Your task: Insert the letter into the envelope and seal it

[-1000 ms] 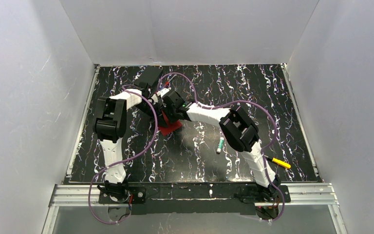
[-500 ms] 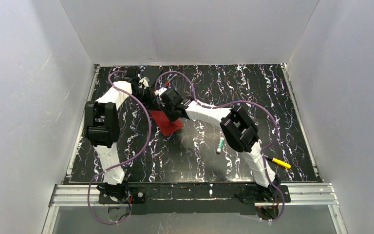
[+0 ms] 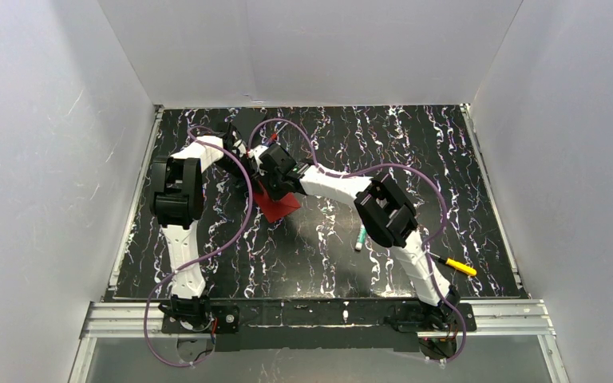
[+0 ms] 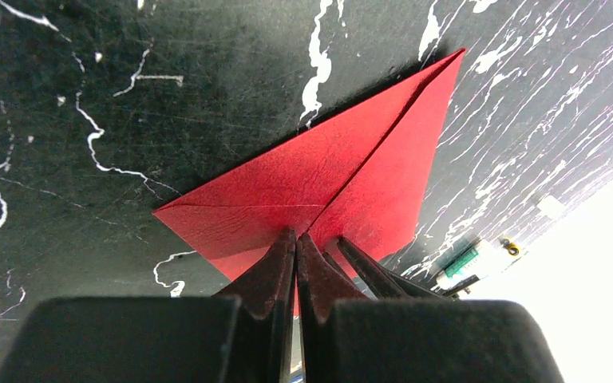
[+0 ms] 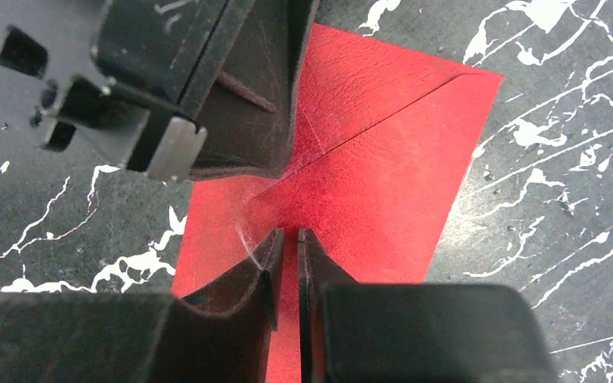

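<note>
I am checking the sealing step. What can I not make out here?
- Plain white paper letter: in no view; perhaps inside the bright red paper envelope.
- Envelope's near edge: right wrist view, behind the right gripper.
- Small green-and-white stick: top view, too small to identify.

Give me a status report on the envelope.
Left gripper shut, tips on envelope. Right gripper barely open, alongside. Envelope lies closed; letter unseen; both grippers partly blocking the view.
</note>
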{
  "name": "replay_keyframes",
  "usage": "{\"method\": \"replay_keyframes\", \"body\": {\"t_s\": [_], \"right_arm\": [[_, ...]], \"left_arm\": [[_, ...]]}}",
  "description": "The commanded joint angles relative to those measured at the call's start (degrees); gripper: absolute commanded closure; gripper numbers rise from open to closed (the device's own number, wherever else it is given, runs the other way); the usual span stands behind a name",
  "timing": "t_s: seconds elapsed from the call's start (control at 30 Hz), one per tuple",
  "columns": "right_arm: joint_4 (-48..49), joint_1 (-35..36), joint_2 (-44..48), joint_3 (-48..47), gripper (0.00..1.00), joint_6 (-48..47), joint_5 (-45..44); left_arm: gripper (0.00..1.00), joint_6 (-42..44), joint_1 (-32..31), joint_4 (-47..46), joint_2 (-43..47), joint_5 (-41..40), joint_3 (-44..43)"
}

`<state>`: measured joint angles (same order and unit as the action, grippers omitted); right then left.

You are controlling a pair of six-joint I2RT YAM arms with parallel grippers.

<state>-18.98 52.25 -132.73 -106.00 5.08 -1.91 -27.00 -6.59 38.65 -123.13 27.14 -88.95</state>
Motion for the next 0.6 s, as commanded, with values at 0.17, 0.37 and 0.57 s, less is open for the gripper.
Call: {"method": "replay_keyframes", "body": {"t_s": [0.17, 0.37, 0.57], "right_arm": [[2.4, 0.8, -3.5, -2.4, 0.8, -1.0, 1.6], [2.2, 2.4, -4.0, -1.0, 0.8, -3.2, -0.5], [3.0, 3.8, -1.8, 6.1, 0.8, -7.6, -4.9]], "left_arm": [[1.0, 2.1, 0.0, 1.6, -1.7, -3.3, 0.7], [1.0, 1.8, 0.0, 1.7, -2.4, -3.4, 0.9], [1.0, 1.7, 0.8, 1.1, -3.2, -1.9, 0.9]]}}
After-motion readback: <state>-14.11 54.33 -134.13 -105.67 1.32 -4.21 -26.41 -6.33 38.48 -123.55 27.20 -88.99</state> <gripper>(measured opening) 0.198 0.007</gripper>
